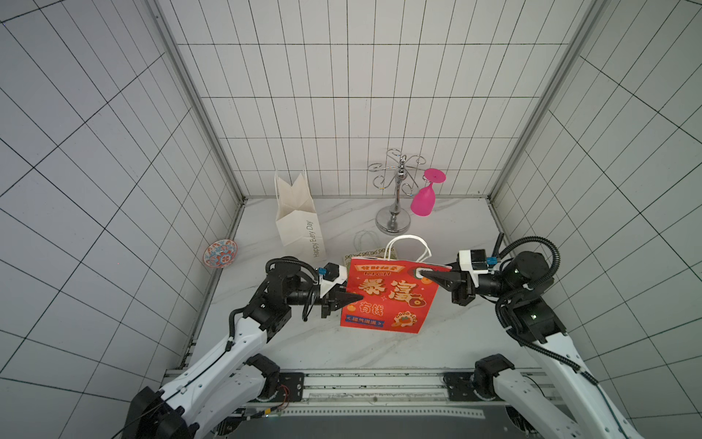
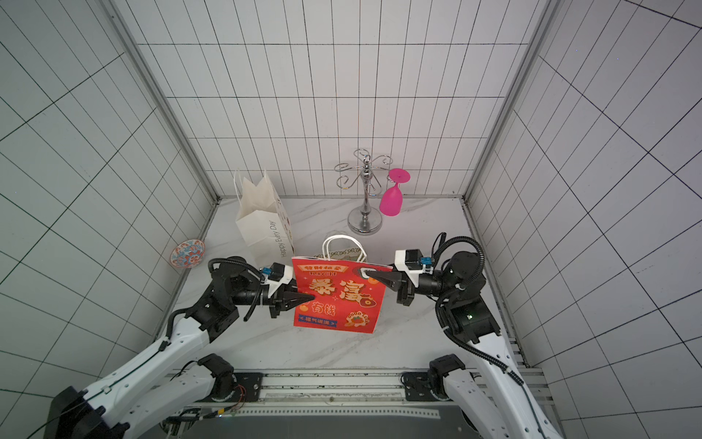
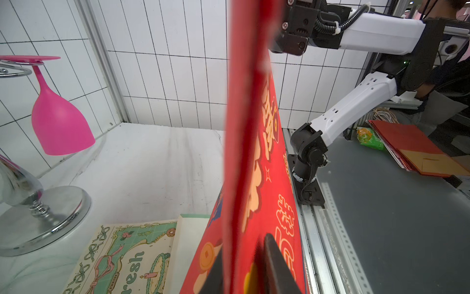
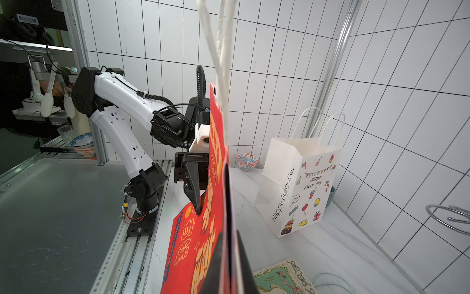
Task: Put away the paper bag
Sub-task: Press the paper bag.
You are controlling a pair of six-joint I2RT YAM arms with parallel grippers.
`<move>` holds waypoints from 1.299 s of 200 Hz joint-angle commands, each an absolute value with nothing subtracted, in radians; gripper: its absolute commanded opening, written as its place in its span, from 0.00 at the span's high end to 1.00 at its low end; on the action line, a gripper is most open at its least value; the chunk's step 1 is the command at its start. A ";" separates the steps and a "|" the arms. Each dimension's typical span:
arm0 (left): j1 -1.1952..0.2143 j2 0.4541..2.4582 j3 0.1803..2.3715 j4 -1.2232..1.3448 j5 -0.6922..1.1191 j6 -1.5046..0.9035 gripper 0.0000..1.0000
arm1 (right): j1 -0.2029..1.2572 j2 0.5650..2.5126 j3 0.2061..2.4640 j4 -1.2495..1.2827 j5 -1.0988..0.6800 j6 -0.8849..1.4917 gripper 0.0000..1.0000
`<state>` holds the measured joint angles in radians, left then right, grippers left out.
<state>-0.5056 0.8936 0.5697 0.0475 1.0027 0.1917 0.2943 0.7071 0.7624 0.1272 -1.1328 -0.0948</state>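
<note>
The right gripper (image 1: 422, 273) has its fingers closed tight on the upright red paper bag (image 1: 383, 304) near its top corner. The left gripper (image 1: 356, 297) clamps the bag's opposite edge between narrowly parted fingers.

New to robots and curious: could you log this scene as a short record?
Held item: red paper bag, flattened, upright
Left gripper: shut on its side edge
Right gripper: shut on its top corner
Behind it: green patterned bag, lying flat
Back: white bag standing; pink glass hanging from chrome rack
Left edge: patterned bowl
</note>
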 commanded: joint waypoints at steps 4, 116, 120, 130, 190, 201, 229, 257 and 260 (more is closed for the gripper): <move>-0.498 0.891 0.586 0.032 1.004 0.215 0.77 | 0.287 0.692 0.845 0.130 -1.122 -0.111 1.00; -0.456 0.715 0.529 0.323 0.555 -0.119 0.10 | 0.553 0.707 0.812 -0.090 -0.433 -0.098 1.00; -0.461 0.711 0.524 0.336 0.537 -0.131 0.10 | 0.585 0.707 0.800 -0.070 -0.375 -0.087 1.00; -0.486 0.706 0.522 0.337 0.464 -0.169 0.10 | 0.664 0.706 0.768 -0.012 -0.222 -0.056 1.00; -0.728 0.691 0.527 0.253 0.162 -0.199 0.11 | 1.011 0.785 0.629 0.329 0.414 -0.049 1.00; -0.761 0.693 0.517 0.268 0.125 -0.215 0.11 | 1.044 0.819 0.634 0.344 0.487 -0.050 1.00; -0.796 0.700 0.500 0.284 0.077 -0.263 0.11 | 1.108 0.897 0.624 0.418 0.676 -0.037 1.00; -0.796 0.710 0.499 0.268 0.033 -0.308 0.11 | 1.155 0.984 0.621 0.478 0.810 -0.016 1.00; -0.797 0.712 0.499 0.268 0.029 -0.312 0.11 | 1.161 0.998 0.621 0.486 0.825 -0.017 1.00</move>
